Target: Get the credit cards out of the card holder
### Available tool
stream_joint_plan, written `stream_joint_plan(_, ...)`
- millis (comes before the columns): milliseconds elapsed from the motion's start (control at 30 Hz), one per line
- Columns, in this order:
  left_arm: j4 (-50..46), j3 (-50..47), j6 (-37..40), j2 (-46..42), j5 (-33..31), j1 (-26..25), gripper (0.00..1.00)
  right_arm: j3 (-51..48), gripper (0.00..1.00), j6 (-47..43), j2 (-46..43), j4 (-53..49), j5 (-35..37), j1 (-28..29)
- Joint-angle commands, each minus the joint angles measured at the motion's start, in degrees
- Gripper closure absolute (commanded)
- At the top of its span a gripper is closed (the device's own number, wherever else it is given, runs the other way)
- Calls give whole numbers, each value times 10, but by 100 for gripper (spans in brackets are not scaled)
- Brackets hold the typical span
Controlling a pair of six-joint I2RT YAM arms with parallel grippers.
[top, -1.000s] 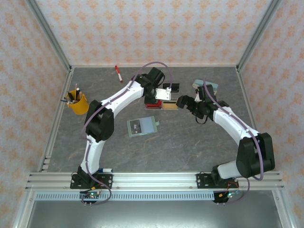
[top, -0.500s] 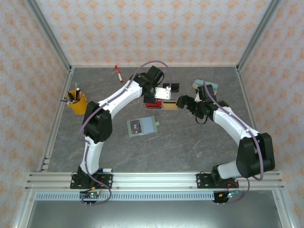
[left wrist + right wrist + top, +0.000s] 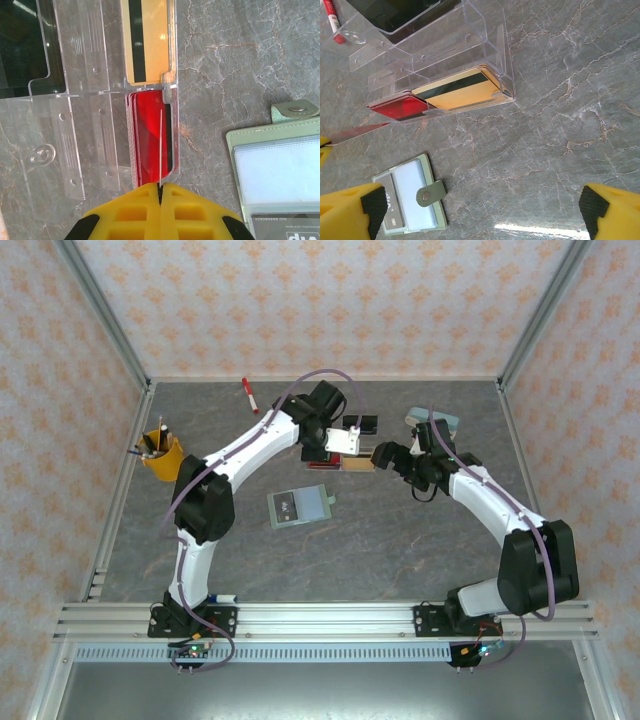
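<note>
Firstly, pen cup [image 3: 162, 455]: yellow and upright, with pens standing in it, at the left side of the table [image 3: 400, 550].
Red marker [image 3: 248, 395]: lying flat near the back wall, well apart from the other things.
Left arm [image 3: 250, 445]: stretched from its base toward the middle of the table, with its wrist beside the tray.
Card holder [image 3: 300, 506]: pale green-grey, lying open and flat on the table. It is nearer the arm bases than the tray and apart from it. The snap tab points right, the clear inner pockets face up, and one pocket holds a dark printed piece.
Left fingers [image 3: 135, 212]: pressed together, pinching the held red card [image 3: 357, 132] by one end.
Held red card: seen edge-on as a thin line in the left wrist view, with its free end at the front of the red compartment. I cannot tell whether it touches the stack.
Clear plastic compartment tray [image 3: 485, 45]: on the table between the two wrists.
Red credit cards [image 3: 147, 135]: a stack in the tray's front left compartment.
Tan-gold credit cards [image 3: 462, 92]: a stack with a dark stripe, in the compartment just right of the red one.
Right fingers [image 3: 355, 210]: spread wide with nothing between them, above bare table just right of the tray.
Right arm [image 3: 490, 500]: bent inward from its base toward the tray.
Cream-and-teal stapler [image 3: 448, 419]: at the back right, partly hidden behind the right arm.
</note>
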Motion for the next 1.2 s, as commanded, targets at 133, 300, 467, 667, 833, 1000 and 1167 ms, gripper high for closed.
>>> stream_joint_plan(133, -2, 32, -17, 38, -2, -2, 100, -8, 0, 7, -19, -2, 11, -1)
stream_joint_plan(300, -2, 55, -20, 63, -14, -2, 100, -8, 0, 4, -22, -6, 12, -1)
stream_joint_plan(467, 5, 62, -19, 80, -33, -3, 100, -6, 0, 3, -21, -8, 12, -1)
stream_joint_plan(667, 20, 62, -23, 93, -49, -3, 100, -7, 0, 2, -21, -10, 11, 0)
stream_joint_plan(833, 26, 66, -30, 102, -35, -3, 100, -7, 0, 2, -22, -12, 11, 0)
stream_joint_plan(1000, 34, 70, -35, 105, -30, -2, 99, -6, 0, 3, -23, -13, 9, -1)
stream_joint_plan(1167, 28, 85, -53, 98, -45, 0, 79, -4, 0, 1, -24, -17, 13, 0)
